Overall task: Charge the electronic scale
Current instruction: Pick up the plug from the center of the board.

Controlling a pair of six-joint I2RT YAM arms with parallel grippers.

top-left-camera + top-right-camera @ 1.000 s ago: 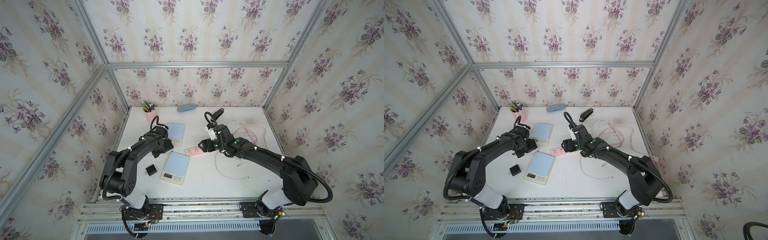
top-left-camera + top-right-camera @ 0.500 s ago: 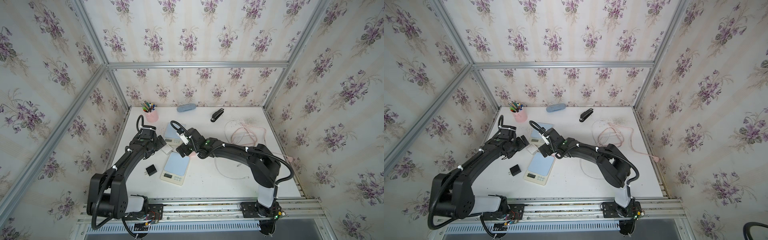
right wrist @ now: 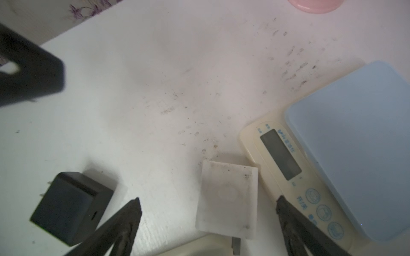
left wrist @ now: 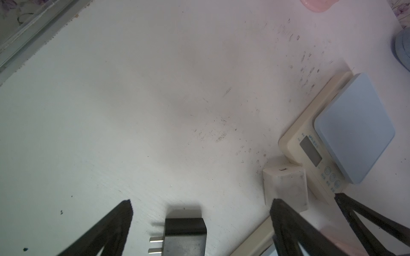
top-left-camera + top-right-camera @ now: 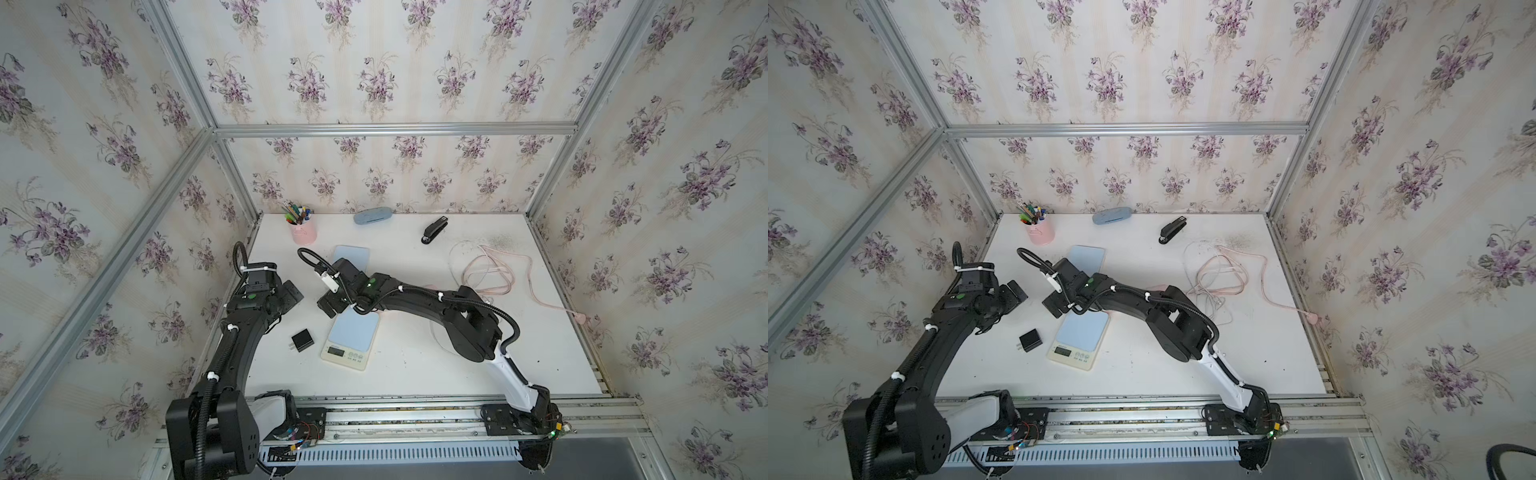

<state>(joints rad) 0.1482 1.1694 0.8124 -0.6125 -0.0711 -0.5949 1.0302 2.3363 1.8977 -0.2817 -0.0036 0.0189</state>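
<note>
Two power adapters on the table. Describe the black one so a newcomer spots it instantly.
On the white table, find the electronic scale nearest the robot bases, display facing them. The black adapter lies just beside it on the left arm's side, not touching it. It is a small black block with two metal prongs, unlike the white adapter nearby.

top views: high over the 6 o'clock edge, facing down toward 12 o'clock, far; both show the whole white tabletop point(image 5: 415, 374) point(image 5: 1142, 374).
wrist views: close, facing down; share white square charger block point(image 4: 285, 188) point(image 3: 226, 199) and cream scale with pale blue plate point(image 4: 355, 126) point(image 3: 355, 144).
</note>
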